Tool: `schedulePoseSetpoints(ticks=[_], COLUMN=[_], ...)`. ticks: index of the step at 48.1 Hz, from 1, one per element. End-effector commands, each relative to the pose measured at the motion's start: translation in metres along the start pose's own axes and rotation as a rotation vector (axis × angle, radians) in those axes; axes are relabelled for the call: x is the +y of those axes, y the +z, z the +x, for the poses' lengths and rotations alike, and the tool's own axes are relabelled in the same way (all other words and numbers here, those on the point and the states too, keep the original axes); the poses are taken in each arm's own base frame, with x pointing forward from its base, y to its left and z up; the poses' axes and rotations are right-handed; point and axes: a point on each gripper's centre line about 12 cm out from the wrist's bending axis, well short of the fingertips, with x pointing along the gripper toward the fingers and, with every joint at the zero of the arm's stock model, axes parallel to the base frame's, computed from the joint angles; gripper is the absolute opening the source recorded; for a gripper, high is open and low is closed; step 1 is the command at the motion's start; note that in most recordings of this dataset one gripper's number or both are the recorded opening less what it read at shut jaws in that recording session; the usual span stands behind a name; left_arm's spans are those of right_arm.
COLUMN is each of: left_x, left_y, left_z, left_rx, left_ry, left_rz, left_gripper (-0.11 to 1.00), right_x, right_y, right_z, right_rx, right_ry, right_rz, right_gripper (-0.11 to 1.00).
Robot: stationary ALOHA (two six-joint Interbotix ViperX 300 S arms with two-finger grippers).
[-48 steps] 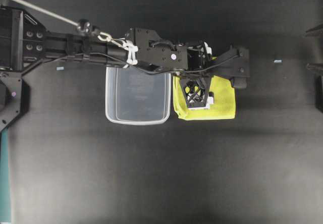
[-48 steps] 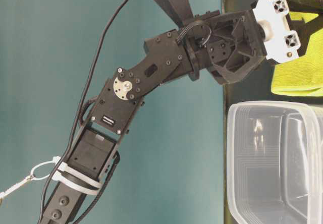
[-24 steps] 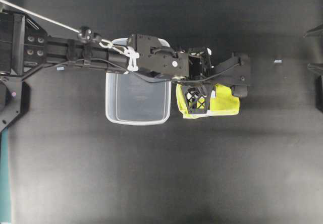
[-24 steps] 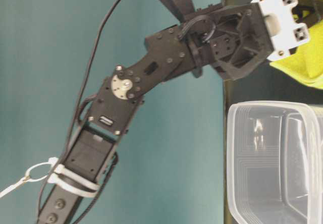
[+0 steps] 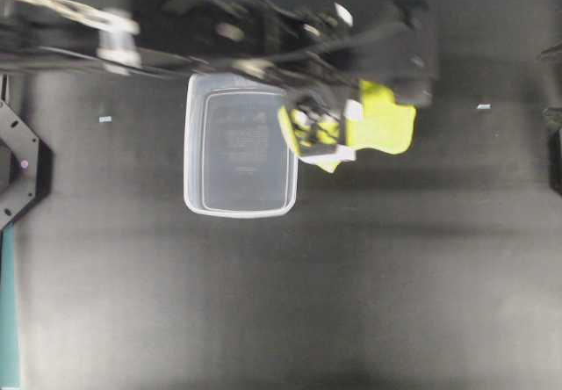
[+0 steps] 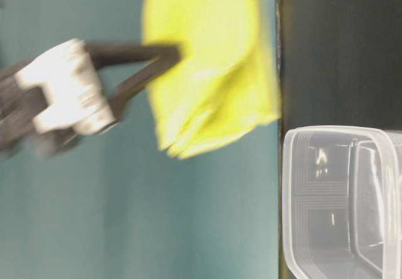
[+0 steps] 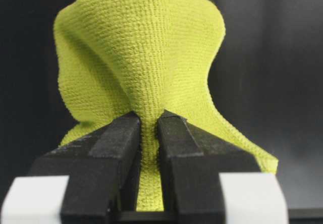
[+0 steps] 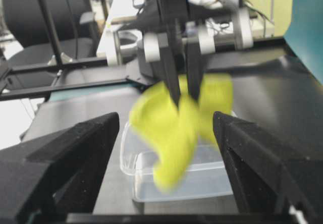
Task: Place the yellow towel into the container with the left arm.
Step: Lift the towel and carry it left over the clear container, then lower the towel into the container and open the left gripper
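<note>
Yellow towel [image 7: 141,67] hangs clear of the black table [image 5: 351,285], pinched in a bunched fold between the left gripper's [image 7: 148,128] two black fingers [image 7: 113,148], which are clamped tight on the cloth. From that grip the fabric droops loose beneath and to either side of the fingertips. Below the gripper and slightly to its side sits the clear plastic container [image 5: 239,144], with nothing inside; in the overhead view the towel's edge overlaps the tub's near rim. The right gripper [image 8: 164,153] has its jaws spread wide apart, holding nothing.
</note>
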Motion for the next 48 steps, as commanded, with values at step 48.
schedulePoseSetpoints(ticks=[48], left_x=[-0.012], left_y=[-0.116], left_z=[0.005], left_rx=[0.062], left_ry=[-0.012], left_rz=[0.037], left_gripper=[0.07], right_x=[0.001], right_y=[0.008], right_z=[0.0], right_rx=[-0.026], right_ry=[0.001], right_rz=[0.005], right_gripper=[0.73])
